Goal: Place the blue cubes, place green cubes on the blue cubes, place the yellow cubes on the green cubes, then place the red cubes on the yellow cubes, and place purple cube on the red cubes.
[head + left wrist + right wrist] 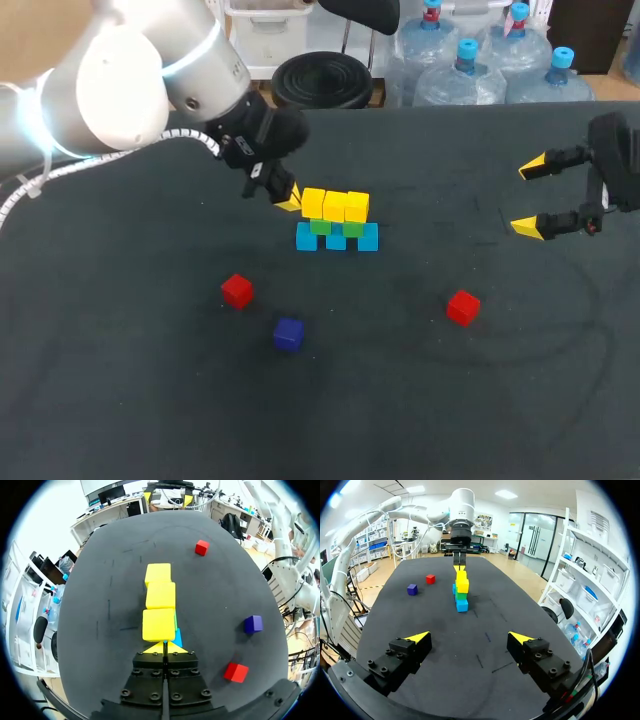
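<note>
Yellow tips pinched together with nothing between them: that is the left gripper point(165, 647), sitting right at the end of the row of yellow cubes point(160, 596). It is so close that I cannot tell whether it touches the nearest one. Those three sit on two green cubes point(336, 228), which rest on three blue cubes point(337, 238), the whole stack standing around the middle of the table point(120, 400), somewhat toward its far edge.

The risk starts here. The yellow layer is wider than the green layer under it, so its end cubes appear to overhang. A sideways drift or a low pull-away of the closed tips could nudge the end cube off its perch, or slide the row askew.

The red cubes point(237, 290) lie loose between the stack and the near edge, one to the left and the other further right. The purple cube point(288, 334) is just beside the left one, so a grasp there could knock its neighbour. Setting a red cube down off-centre or with too much push could tip a yellow one.

The right gripper point(528, 197) hangs near the right edge, its fingers spread wide and empty, well apart from everything — no threat where it is.
</note>
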Robot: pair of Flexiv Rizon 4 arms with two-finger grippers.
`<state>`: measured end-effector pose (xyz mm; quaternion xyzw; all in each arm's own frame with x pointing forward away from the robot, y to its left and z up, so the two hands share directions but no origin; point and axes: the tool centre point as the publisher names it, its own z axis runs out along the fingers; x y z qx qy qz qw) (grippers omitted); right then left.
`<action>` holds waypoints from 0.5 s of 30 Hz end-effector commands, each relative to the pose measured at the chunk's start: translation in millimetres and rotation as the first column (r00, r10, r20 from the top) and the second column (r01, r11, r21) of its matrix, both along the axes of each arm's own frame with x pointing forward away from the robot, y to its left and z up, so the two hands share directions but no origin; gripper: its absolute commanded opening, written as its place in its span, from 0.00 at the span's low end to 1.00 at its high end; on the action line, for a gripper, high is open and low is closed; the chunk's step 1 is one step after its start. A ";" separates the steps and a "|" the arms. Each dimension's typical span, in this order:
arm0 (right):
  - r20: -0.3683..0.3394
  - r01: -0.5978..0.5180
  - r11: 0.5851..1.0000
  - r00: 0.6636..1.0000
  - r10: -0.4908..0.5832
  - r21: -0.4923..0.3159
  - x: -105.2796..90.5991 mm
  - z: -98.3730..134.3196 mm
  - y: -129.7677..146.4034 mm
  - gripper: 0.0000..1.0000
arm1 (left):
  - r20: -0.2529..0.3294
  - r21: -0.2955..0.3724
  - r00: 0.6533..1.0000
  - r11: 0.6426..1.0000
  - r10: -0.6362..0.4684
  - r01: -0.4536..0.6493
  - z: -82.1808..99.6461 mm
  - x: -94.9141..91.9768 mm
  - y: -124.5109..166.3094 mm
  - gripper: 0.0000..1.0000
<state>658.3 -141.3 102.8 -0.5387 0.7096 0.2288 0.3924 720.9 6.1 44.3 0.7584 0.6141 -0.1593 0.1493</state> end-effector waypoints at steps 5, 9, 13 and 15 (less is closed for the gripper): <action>0.002 0.000 1.000 1.000 0.000 0.002 0.3 -0.8 0.4 1.00 | -0.001 0.007 1.000 1.000 -0.002 0.002 -0.5 -1.1 -1.1 0.00; 0.002 0.000 1.000 1.000 0.000 0.002 0.3 -0.8 0.4 1.00 | 0.000 0.014 1.000 1.000 0.001 -0.001 0.5 -1.0 2.8 0.00; 0.002 0.000 1.000 1.000 0.000 0.002 0.3 -0.8 0.4 1.00 | 0.006 0.019 1.000 1.000 0.010 -0.010 4.9 -1.2 8.8 0.00; 0.002 0.000 1.000 1.000 0.000 0.002 0.3 -0.8 0.4 1.00 | 0.009 0.020 1.000 1.000 0.016 -0.016 8.1 -1.6 12.4 0.00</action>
